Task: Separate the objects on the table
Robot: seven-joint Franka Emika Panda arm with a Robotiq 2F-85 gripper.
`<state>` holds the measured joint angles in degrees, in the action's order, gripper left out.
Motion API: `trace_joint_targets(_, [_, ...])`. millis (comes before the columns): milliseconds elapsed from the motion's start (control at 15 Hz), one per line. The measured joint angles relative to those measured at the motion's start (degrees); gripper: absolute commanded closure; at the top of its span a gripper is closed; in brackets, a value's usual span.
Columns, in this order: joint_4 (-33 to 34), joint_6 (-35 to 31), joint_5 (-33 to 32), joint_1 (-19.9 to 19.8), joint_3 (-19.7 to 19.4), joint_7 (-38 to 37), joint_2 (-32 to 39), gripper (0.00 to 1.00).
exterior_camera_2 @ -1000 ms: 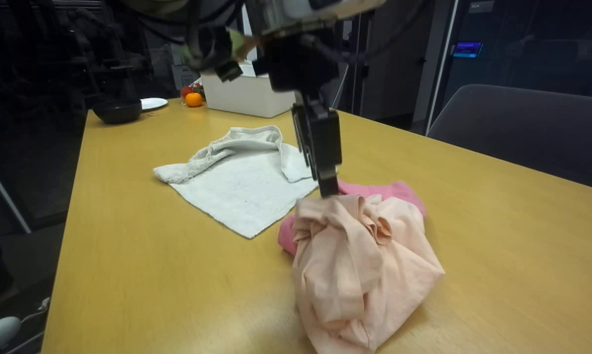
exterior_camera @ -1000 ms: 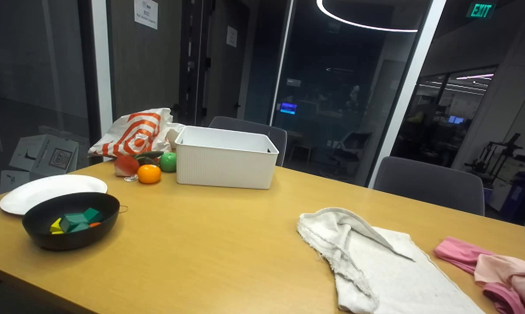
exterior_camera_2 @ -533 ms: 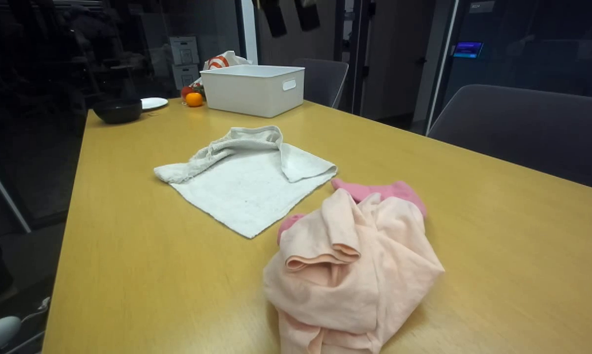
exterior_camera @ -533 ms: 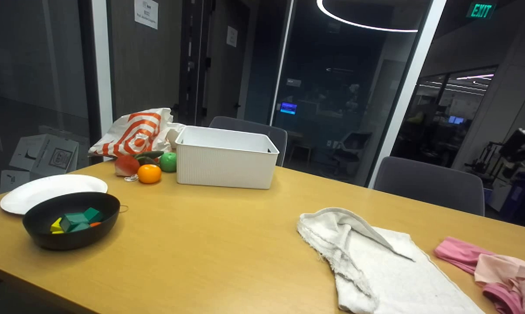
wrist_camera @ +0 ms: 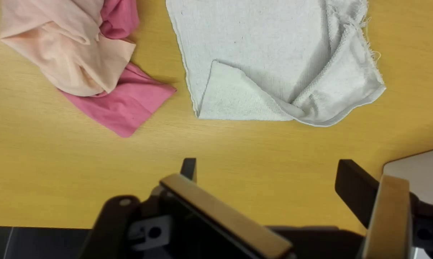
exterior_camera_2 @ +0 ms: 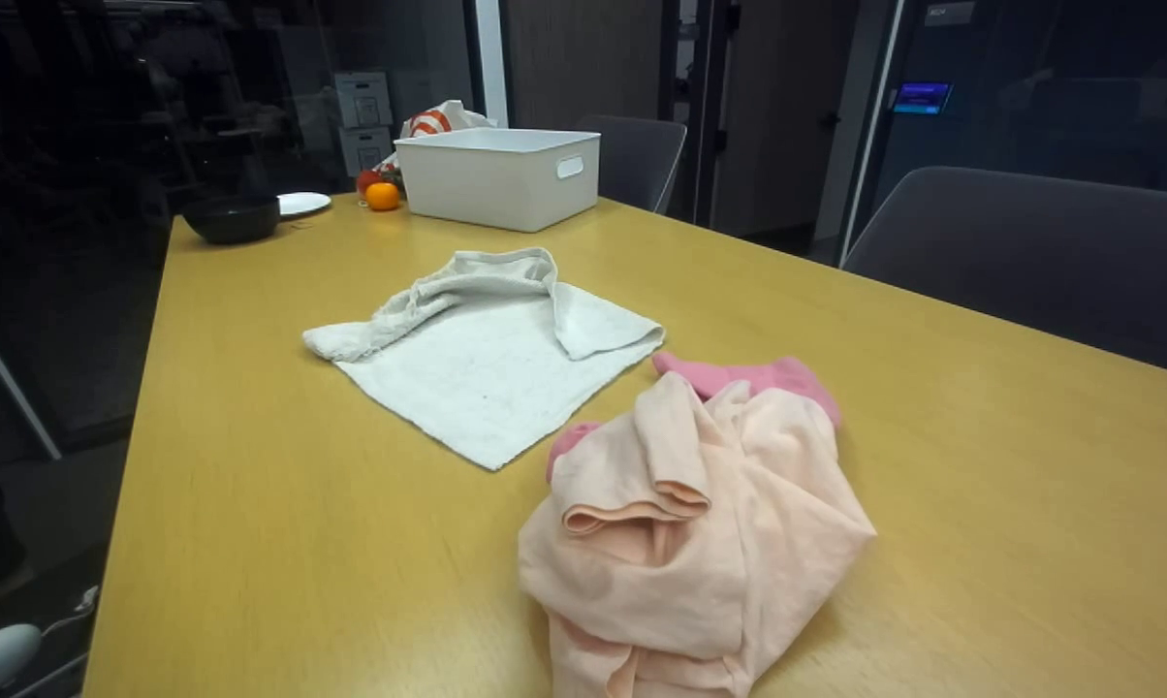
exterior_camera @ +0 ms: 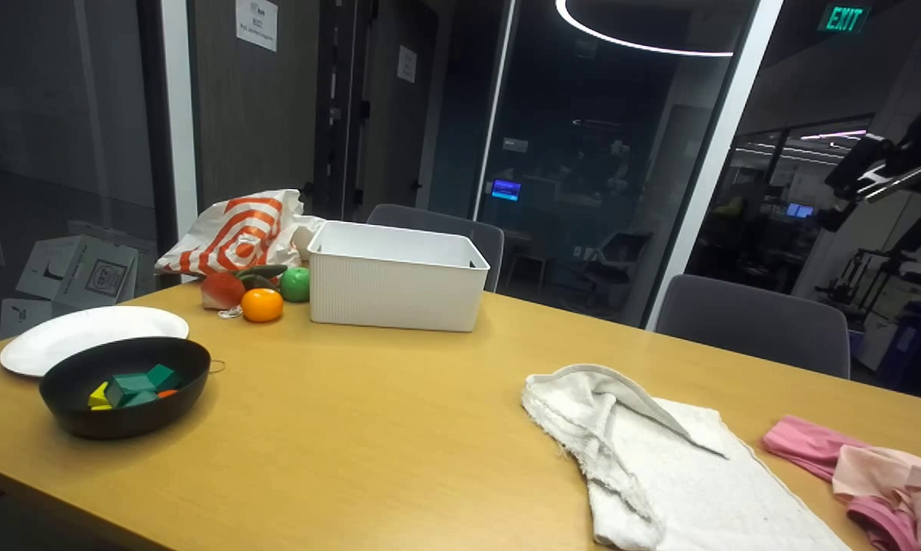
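Three cloths lie on the wooden table. A crumpled peach cloth (exterior_camera_2: 680,562) rests on top of a pink cloth (exterior_camera_2: 758,378), whose ends stick out from under it. Beside them a white cloth (exterior_camera_2: 506,378) is spread out, with its far edge folded over. In the wrist view only a narrow strip of table separates the white cloth (wrist_camera: 252,39) from the pink cloth (wrist_camera: 130,100). My gripper (wrist_camera: 268,168) is high above the table, jaws wide apart and nothing between them. In an exterior view the dark arm (exterior_camera: 889,172) shows at the upper right; my gripper is out of sight in the exterior view nearest the cloths.
A white bin (exterior_camera: 398,295) stands toward the far end, also at the right edge of the wrist view. Close by are an orange (exterior_camera: 261,305), a green fruit (exterior_camera: 295,285), a bag (exterior_camera: 239,233), a white plate (exterior_camera: 86,329) and a black bowl (exterior_camera: 177,417) holding blocks. Chairs line the far side.
My gripper was down at the peach cloth; it has opened and risen well clear. The peach cloth has slumped and settled on the pink one. The white cloth has stayed put.
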<state>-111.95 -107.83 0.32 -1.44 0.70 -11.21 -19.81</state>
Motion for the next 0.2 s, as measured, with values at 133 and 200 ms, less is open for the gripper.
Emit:
trace_joint_targets(133, [0.15, 0.14, 0.02, 0.00, -0.11, 0.25, 0.40, 0.00])
trace_joint_targets(200, [0.19, 0.20, 0.02, 0.01, -0.11, 0.30, 0.44, 0.00])
